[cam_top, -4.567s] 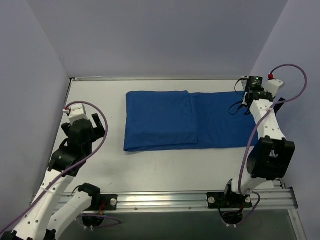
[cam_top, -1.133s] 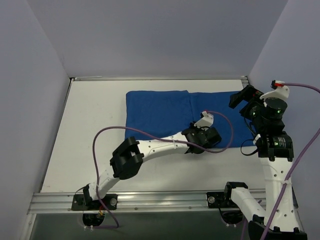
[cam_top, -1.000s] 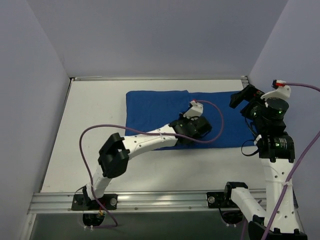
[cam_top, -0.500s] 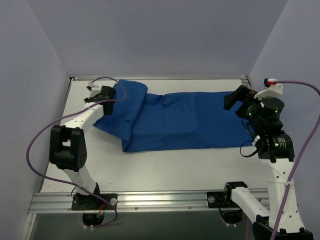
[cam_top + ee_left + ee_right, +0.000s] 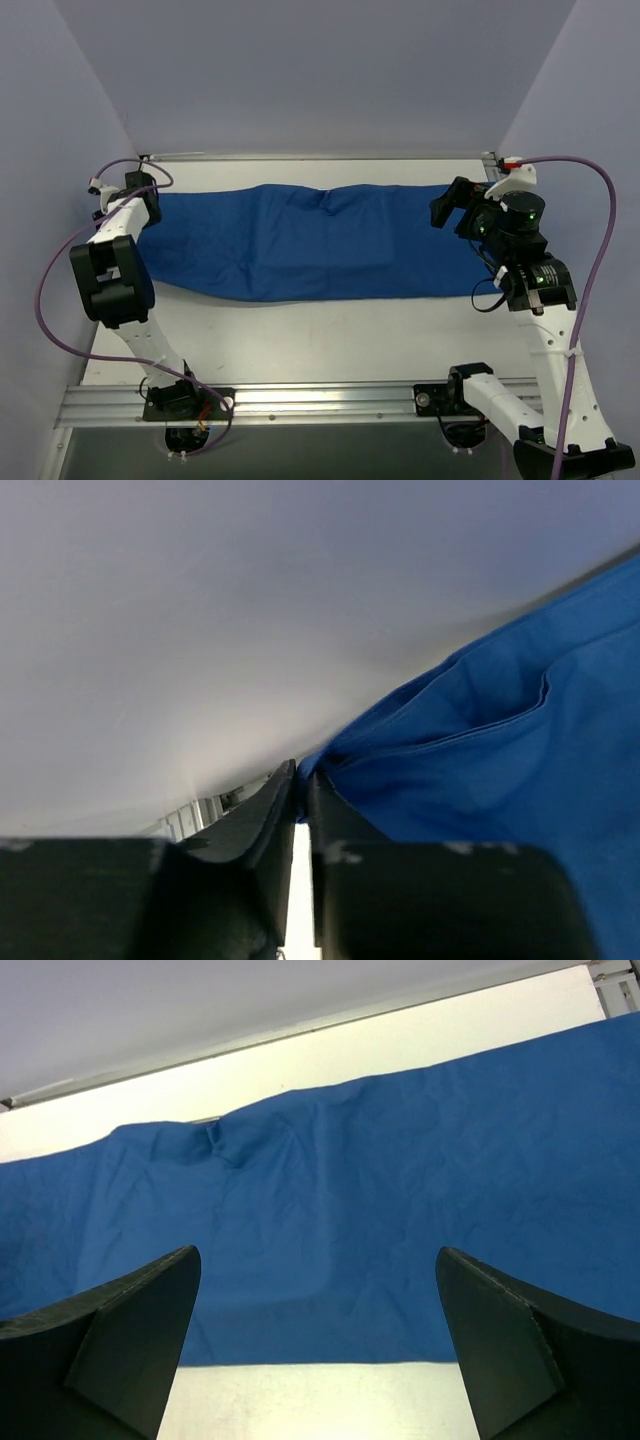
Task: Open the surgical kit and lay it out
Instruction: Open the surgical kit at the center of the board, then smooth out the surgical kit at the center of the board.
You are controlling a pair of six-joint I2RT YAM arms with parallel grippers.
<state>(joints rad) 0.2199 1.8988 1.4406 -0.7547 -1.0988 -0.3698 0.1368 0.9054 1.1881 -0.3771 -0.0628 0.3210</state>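
Pulled left, the cloth [image 5: 300,245] now spans mid-frame; left gripper [image 5: 302,777] pinches its corner, right gripper [image 5: 315,1255] gapes wide.

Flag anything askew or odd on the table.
The cloth is not flat: it puckers midway along its far edge, and its left end tapers to a corner pinched in the left end effector.

No legible text, label, brand, number or sign in any of three views.
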